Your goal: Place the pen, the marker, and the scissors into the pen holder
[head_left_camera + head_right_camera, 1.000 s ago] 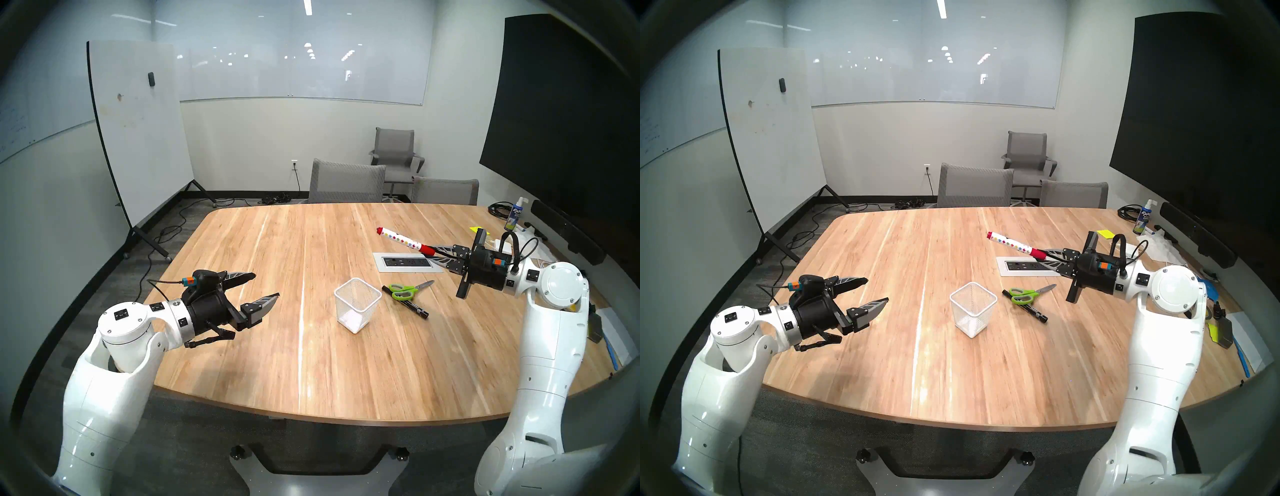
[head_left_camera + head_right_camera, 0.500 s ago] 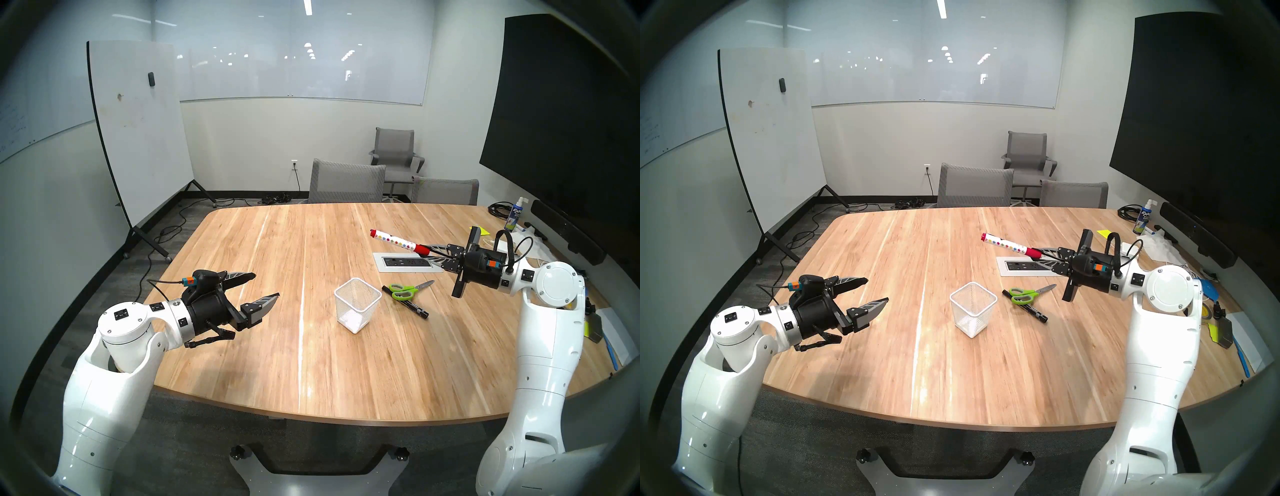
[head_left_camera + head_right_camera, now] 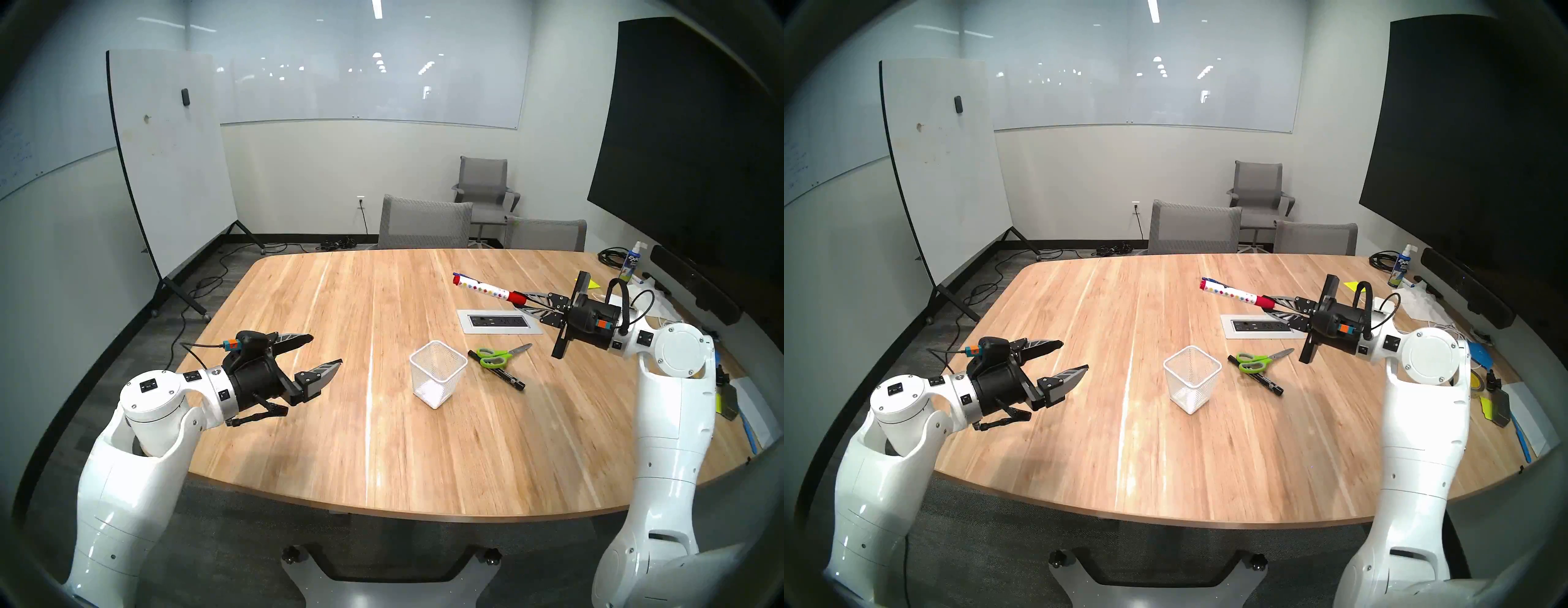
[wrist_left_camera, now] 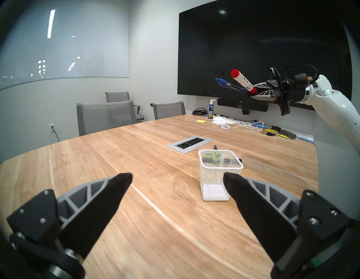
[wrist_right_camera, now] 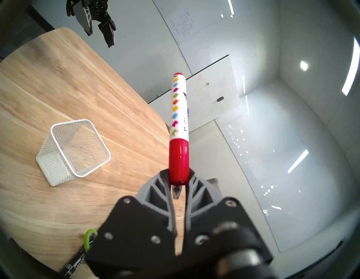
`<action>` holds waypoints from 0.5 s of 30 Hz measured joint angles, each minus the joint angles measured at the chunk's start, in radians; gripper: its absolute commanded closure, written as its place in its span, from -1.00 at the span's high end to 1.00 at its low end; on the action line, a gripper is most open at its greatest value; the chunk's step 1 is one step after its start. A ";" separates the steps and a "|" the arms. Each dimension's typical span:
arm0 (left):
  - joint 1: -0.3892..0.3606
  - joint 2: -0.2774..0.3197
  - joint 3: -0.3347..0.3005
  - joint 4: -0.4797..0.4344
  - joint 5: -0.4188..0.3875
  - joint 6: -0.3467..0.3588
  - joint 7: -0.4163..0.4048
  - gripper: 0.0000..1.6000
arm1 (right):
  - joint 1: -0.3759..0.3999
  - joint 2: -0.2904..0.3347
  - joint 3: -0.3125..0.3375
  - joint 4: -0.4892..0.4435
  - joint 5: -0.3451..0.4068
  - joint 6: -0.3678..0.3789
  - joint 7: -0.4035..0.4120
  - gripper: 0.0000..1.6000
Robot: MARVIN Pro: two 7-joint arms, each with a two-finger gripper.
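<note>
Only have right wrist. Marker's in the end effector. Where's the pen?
Observer: Left wrist view shows the pen clamped alongside the marker in the right end effector.
Operator: Scissors? I just see a green loop.
Observer: The scissors lie flat across a black marker, just right of the holder.
Operator: Are we over the holder?
Observer: No. In the head view the end effector is raised near the outlet panel, beyond the holder.
</note>
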 measured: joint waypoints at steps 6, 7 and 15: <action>0.000 0.000 0.000 0.000 0.000 0.000 0.000 1.00 | -0.004 0.014 -0.021 0.009 -0.001 -0.020 -0.021 -1.00; 0.000 0.000 0.000 0.000 0.000 0.000 0.000 1.00 | -0.005 0.015 -0.023 0.010 -0.002 -0.022 -0.023 -1.00; 0.000 0.000 0.000 0.000 0.000 0.000 0.000 1.00 | -0.009 0.042 -0.041 0.032 -0.003 -0.085 -0.086 -1.00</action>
